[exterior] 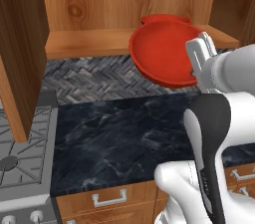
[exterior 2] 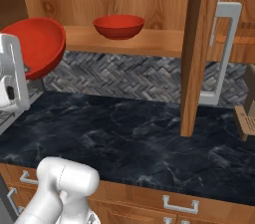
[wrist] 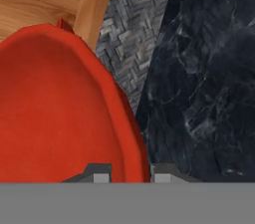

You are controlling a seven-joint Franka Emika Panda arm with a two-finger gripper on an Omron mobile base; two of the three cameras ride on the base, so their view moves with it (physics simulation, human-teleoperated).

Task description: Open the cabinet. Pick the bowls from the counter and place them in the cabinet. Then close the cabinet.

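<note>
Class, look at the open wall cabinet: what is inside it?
One red bowl sits on the cabinet shelf. The hand holds a second bowl in front, covering part of the shelf in the left base view.

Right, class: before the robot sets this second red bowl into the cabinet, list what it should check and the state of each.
1. Claw shut on held bowl's rim: ok.
2. Cabinet door open: ok.
3. Shelf has bare room beside first bowl: ok.
4. Held bowl level: not ok, tilted.
5. Held bowl high enough to clear shelf edge: cannot tell.
6. Counter below free of obstacles: ok.
</note>
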